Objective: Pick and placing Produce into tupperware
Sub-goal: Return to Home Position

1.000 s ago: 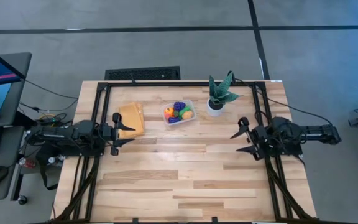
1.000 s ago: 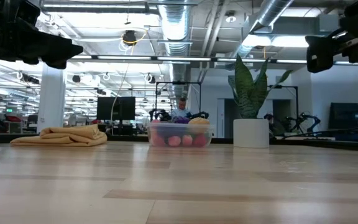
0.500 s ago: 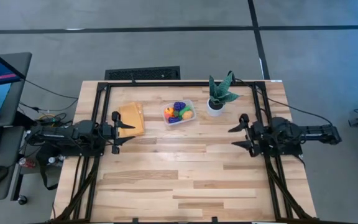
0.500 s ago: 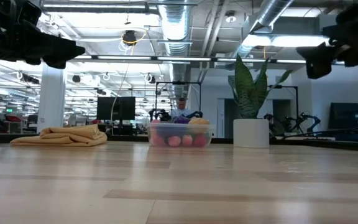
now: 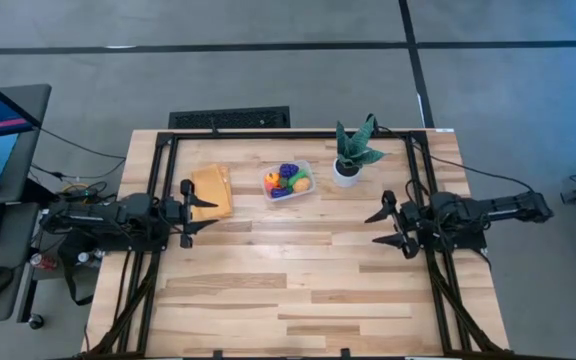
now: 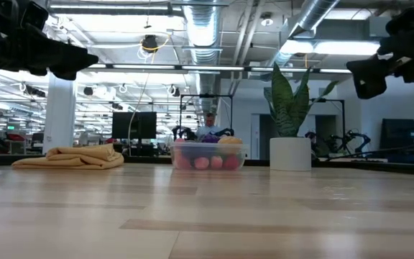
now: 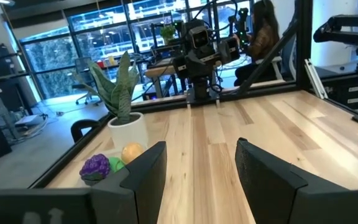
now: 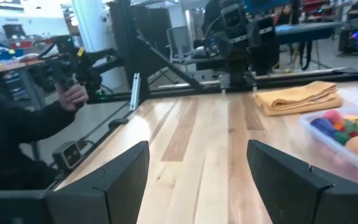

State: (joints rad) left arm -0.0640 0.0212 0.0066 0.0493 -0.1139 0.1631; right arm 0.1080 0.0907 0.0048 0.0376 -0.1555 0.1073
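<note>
The clear tupperware (image 5: 288, 181) stands on the table's far middle with the produce (image 5: 288, 179) inside: purple grapes (image 7: 95, 167), an orange piece (image 7: 131, 152), and pink and red bits (image 6: 208, 162). My left gripper (image 5: 208, 215) hovers level at the table's left side, open, with nothing between its fingers (image 7: 201, 174). My right gripper (image 5: 371, 230) hovers level at the right side, also open with nothing in it (image 8: 197, 168). Both point toward the table's middle, well short of the tub.
A folded tan cloth (image 5: 212, 190) lies left of the tub. A spiky plant in a white pot (image 5: 349, 158) stands to its right. A black frame (image 5: 268, 134) runs along the table's far edge and sides. A person (image 8: 17, 124) stands beyond the table's near side.
My right gripper has rolled a little about its own axis and swung slightly over the table's right side, staying open. The left gripper and the tub have kept still.
</note>
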